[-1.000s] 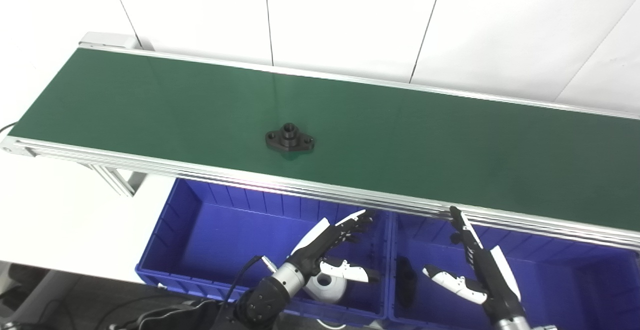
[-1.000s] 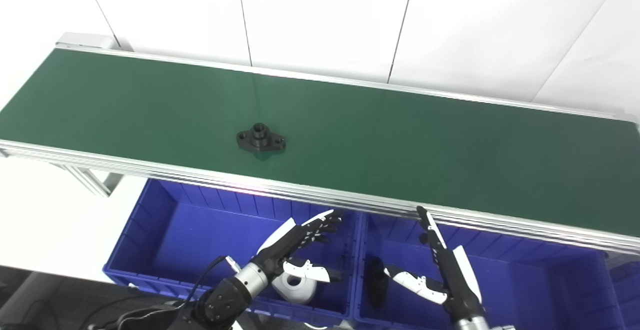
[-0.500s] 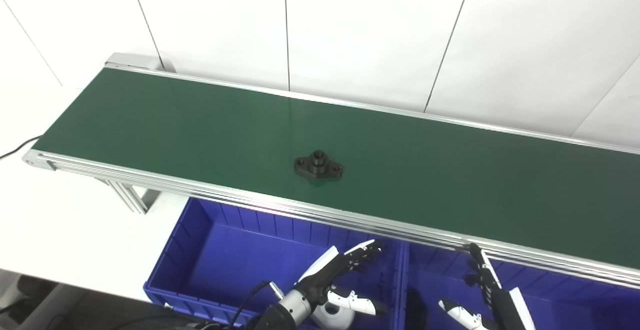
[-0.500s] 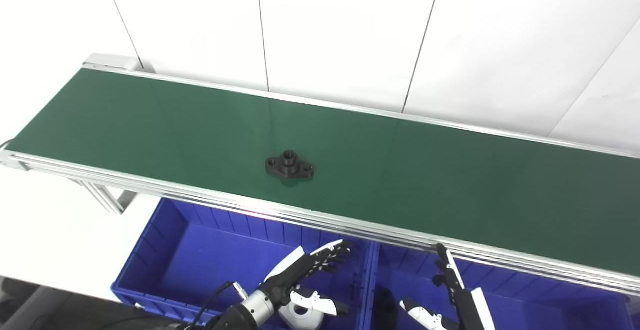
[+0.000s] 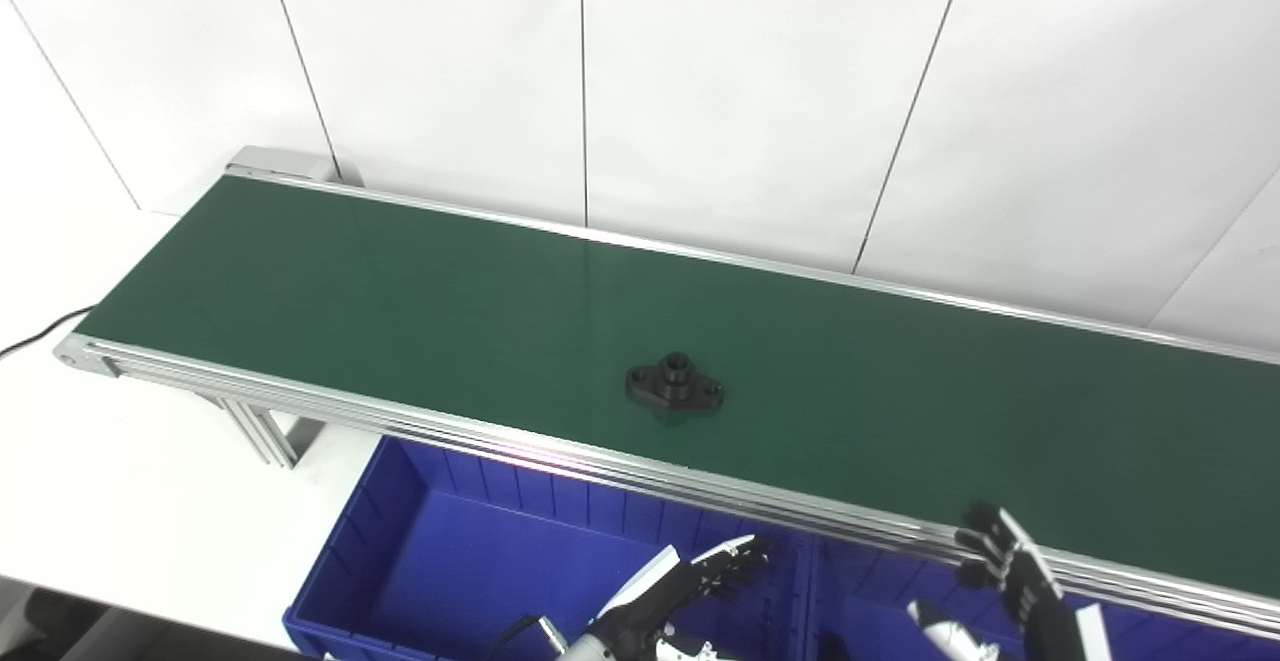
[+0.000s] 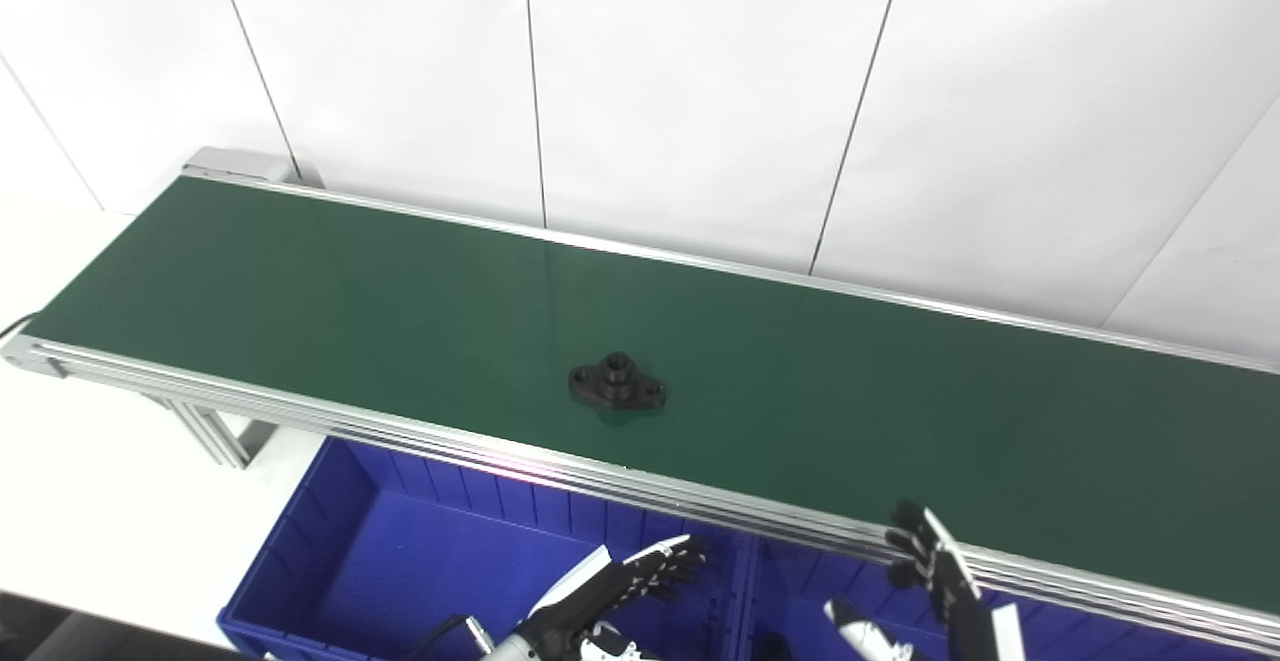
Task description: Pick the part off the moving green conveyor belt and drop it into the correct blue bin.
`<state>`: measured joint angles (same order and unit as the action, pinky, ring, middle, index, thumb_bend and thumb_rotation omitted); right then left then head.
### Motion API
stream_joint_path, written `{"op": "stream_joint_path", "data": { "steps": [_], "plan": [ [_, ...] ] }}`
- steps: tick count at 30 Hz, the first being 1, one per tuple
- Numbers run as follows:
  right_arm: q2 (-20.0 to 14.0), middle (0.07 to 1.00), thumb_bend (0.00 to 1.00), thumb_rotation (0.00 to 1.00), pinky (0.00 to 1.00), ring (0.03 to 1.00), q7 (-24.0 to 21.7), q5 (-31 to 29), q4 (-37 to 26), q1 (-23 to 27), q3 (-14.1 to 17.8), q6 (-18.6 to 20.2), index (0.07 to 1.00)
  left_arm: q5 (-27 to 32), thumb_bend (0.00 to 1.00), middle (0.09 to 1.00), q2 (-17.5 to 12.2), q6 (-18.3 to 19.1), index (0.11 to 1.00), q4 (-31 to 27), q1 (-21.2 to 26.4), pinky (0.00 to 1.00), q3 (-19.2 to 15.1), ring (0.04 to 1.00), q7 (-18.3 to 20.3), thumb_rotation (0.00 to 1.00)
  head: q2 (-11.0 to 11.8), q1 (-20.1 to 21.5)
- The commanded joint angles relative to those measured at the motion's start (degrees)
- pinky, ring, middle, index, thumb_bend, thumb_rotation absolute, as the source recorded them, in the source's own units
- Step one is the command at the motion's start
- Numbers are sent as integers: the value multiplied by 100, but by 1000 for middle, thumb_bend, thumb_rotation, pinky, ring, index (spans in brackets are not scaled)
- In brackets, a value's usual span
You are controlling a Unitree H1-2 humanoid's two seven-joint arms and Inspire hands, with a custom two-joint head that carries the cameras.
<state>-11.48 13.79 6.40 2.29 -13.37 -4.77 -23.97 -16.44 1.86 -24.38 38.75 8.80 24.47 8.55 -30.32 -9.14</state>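
Black flanged part (image 5: 675,387) seen lying on green conveyor belt (image 5: 400,291), near its front rail. Left robot hand (image 5: 680,586) held released, fingers spread, over left blue bin (image 5: 440,561). Right robot hand (image 5: 1010,581) raised at rail, fingers apart, nothing grasped.

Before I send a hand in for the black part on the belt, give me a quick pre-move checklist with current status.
1. Black part lying flat on the green belt, nothing on it: ok.
2. Left hand empty, fingers apart: ok.
3. Right hand empty, fingers apart: ok.
4. Either hand over the belt near the part: not ok, both sit low by the blue bins.
5. Which bin is the right one: cannot tell.
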Motion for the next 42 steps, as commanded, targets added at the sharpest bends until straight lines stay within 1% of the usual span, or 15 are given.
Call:
{"op": "stream_joint_path", "data": {
  "steps": [1,9,13,16,17,18,20,23,26,30,33,34,37,38,42],
  "plan": [
    [-72,839,806,507,743,810,117,56,-390,138,11,-296,854,81,785,907,-2,-252,924,-33,150,816,56,876,-145,439,43,-13],
    [-170,812,755,425,736,776,-37,85,-718,548,41,-295,840,100,805,912,36,-252,926,230,246,823,135,883,-299,453,243,-181],
    [-207,813,717,349,760,784,-349,179,-711,860,71,-253,839,126,796,912,27,-254,924,327,312,836,252,888,-390,449,298,-158],
    [-191,800,722,272,760,786,-521,544,-774,1090,102,117,828,158,791,907,11,-254,920,371,352,831,328,884,-461,442,330,-26],
    [-193,783,736,185,728,768,-578,690,-777,1192,105,235,815,174,785,907,3,-254,919,392,369,833,349,885,-469,439,334,28],
    [-197,772,748,148,708,755,-623,829,-760,1290,102,324,806,189,786,906,-5,-254,918,418,387,832,366,884,-474,439,346,88],
    [-193,767,759,136,694,748,-693,1044,-693,1449,99,429,800,205,789,906,-25,-254,917,463,420,833,389,884,-483,443,352,229],
    [-217,768,787,123,684,745,-917,1192,-464,1785,56,692,797,279,787,909,-74,-254,920,468,426,835,398,885,-442,435,358,567],
    [-225,778,799,168,687,740,-1064,1398,-279,2052,14,899,807,302,786,906,-131,-254,919,428,414,832,431,882,-479,439,344,741],
    [-241,782,802,228,675,735,-1215,1749,-17,2420,-102,1198,812,367,782,902,-229,-255,913,323,388,826,483,876,-568,442,307,1191],
    [-242,778,816,273,665,734,-1275,2087,169,2714,-225,1443,809,450,779,896,-303,-255,907,241,360,817,504,868,-623,436,283,1380],
    [-240,773,819,272,670,736,-1284,2181,224,2794,-263,1494,804,460,768,893,-340,-255,904,202,354,813,525,864,-646,426,236,1605],
    [-226,764,826,263,682,744,-1265,2436,376,2997,-362,1631,793,497,758,893,-443,-255,906,116,344,818,570,866,-652,441,183,1810],
    [-223,763,827,261,683,745,-1303,2555,425,3088,-408,1775,791,534,759,893,-484,-255,906,76,337,819,562,866,-615,444,122,1991],
    [-255,790,833,291,691,772,-1496,2924,595,3387,-575,2300,804,682,746,891,-616,-254,904,-91,309,809,538,863,-502,437,-6,2215]
  ]
}}
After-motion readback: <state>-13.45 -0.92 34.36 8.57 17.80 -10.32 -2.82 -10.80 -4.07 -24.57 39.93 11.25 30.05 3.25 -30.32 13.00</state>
